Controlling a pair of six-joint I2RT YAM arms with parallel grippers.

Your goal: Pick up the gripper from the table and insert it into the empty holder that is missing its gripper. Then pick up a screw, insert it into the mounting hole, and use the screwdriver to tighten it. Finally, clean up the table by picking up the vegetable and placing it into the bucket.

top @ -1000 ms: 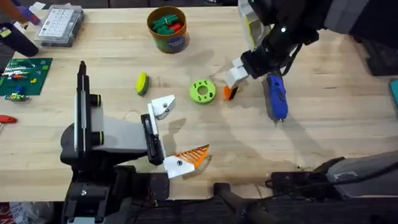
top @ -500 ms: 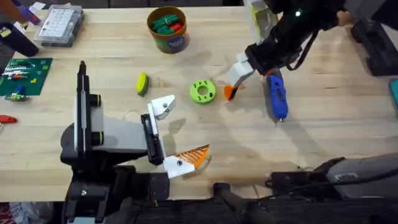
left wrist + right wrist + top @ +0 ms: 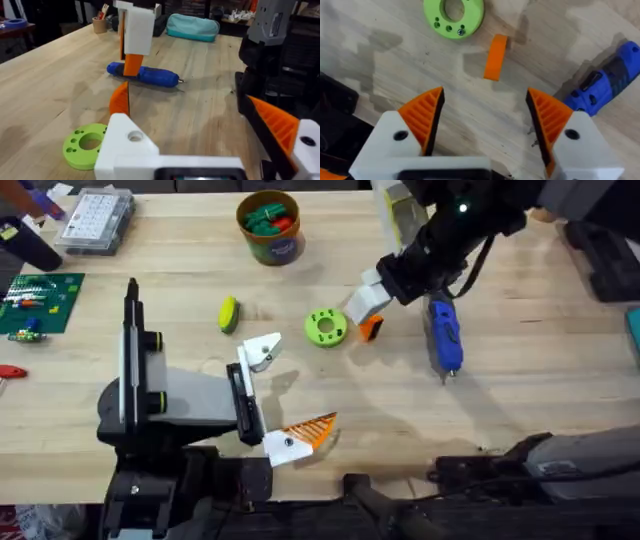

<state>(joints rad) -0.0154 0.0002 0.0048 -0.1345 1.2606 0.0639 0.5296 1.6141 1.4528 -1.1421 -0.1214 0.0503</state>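
The gripper (image 3: 371, 328), a small orange piece, lies on the wood between the lime-green disc (image 3: 325, 327) and the blue screwdriver (image 3: 444, 335). My right gripper (image 3: 362, 302) hovers well above it, open, and the gripper (image 3: 495, 56) shows beyond its orange pads (image 3: 422, 117). My left gripper (image 3: 276, 395) is open near the front edge. One of its fingers is the bare white holder (image 3: 262, 352) with a dark hole (image 3: 135, 136); the other carries an orange pad (image 3: 275, 125). The yellow-green vegetable (image 3: 228, 313) lies left of the disc. The orange-brown bucket (image 3: 270, 225) stands at the back.
The bucket holds green and red toy pieces. A clear parts box (image 3: 95, 218) and a green circuit board (image 3: 35, 300) sit at the far left. A teal pouch (image 3: 192, 27) lies beyond the screwdriver (image 3: 145, 75).
My right gripper has shifted a little to the left, closer over the orange gripper. The left arm and the objects on the table have not moved.
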